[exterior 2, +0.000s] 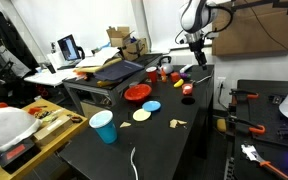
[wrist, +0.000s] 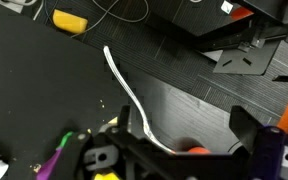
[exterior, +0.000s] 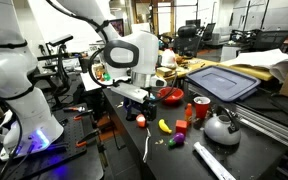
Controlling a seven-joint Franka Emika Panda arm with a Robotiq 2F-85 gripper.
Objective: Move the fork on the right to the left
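Blue cup (exterior 2: pixel 103 127) shows in an exterior view alone, end effector (exterior 2: pixel 194 44) fully open.

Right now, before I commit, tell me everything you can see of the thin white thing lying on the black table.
The thin white thing is a long, narrow, gently curved strip, plain white, perhaps plastic. It lies flat on the black table, and nothing is seen touching it. Its lower end is hidden in the wrist view. It also shows in both exterior views. No tines can be made out, so I cannot confirm it is a fork.
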